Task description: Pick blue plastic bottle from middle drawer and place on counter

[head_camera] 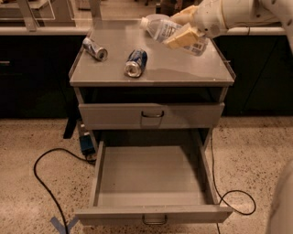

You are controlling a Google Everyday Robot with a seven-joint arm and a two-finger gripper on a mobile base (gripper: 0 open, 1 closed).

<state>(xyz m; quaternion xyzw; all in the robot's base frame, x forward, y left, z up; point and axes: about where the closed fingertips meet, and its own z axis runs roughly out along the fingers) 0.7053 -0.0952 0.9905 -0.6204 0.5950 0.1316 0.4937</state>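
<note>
A grey metal cabinet seen from above and in front. The pincer [173, 30] is over the back right part of the surface [183, 71], its two tan fingers [184, 36] pinching the blue plastic bottle [158, 28] across the middle. The bottle lies tilted, white cap toward the upper left, its base toward the lower right. The fingers cover much of its label, and the base is clear of the surface. The pale arm [238, 11] behind the pincer is cut off by the top and right edges.

A dark blue can [136, 62] lies on its side near the middle of the surface, and a silver can [94, 48] lies on its side toward the left rim, well apart from the bottle.

Below, the top drawer [151, 115] is closed. The middle drawer [153, 214] is pulled out, its flat grey floor showing; its loop handle is just above the bottom edge.

A black cable [43, 180] curls over the speckled floor on the left. A pale blurred shape [281, 201] fills the lower right corner, too indistinct to name.
</note>
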